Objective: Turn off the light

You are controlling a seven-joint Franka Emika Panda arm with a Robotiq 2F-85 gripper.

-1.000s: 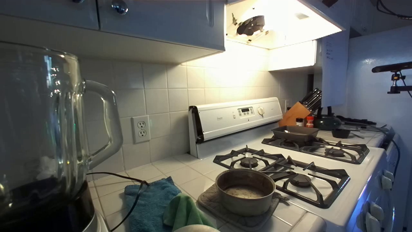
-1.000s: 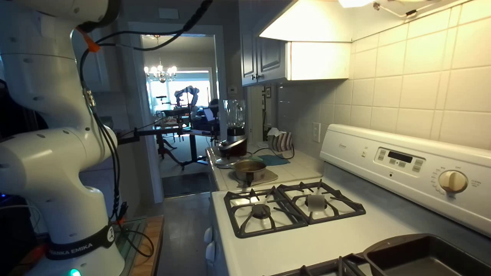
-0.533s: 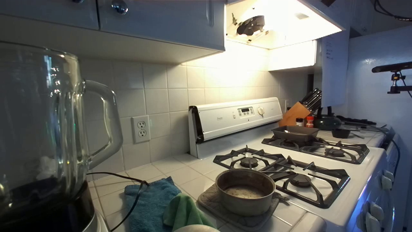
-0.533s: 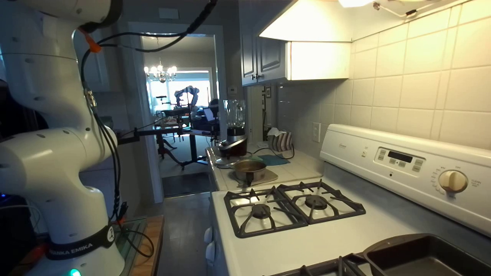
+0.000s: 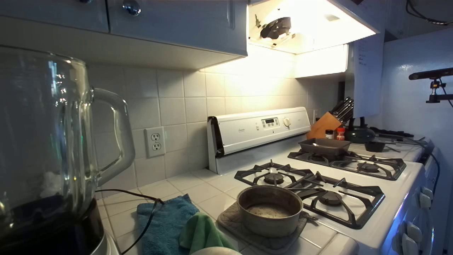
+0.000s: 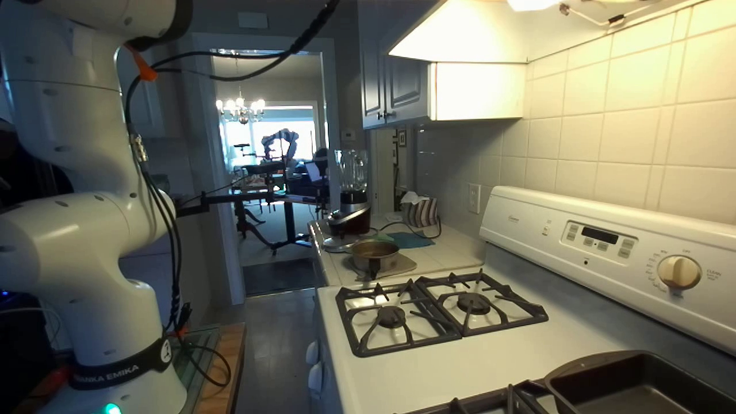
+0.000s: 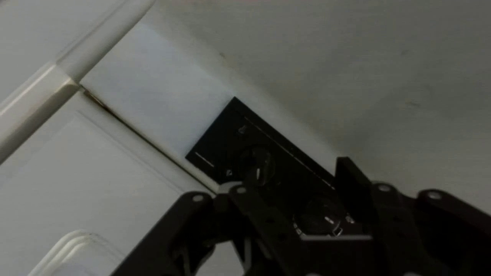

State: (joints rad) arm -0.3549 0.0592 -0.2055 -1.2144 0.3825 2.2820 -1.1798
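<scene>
My rounded white arm [image 6: 75,230], at nine o'clock in an exterior view, is dotted with grey ovals [image 6: 61,202], black cables [image 6: 175,270] down its three o'clock side and an orange tab [image 6: 146,69] towards one. A black band [image 6: 118,370] lettered EMIKA rings its base [image 6: 144,394], a green light [image 6: 112,409] at six. My tool [image 7: 286,173], at five in the wrist view, is black with pale screws [image 7: 383,188].

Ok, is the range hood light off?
No, the light glows brightly under the hood in an exterior view, lighting the wall tiles.
</scene>
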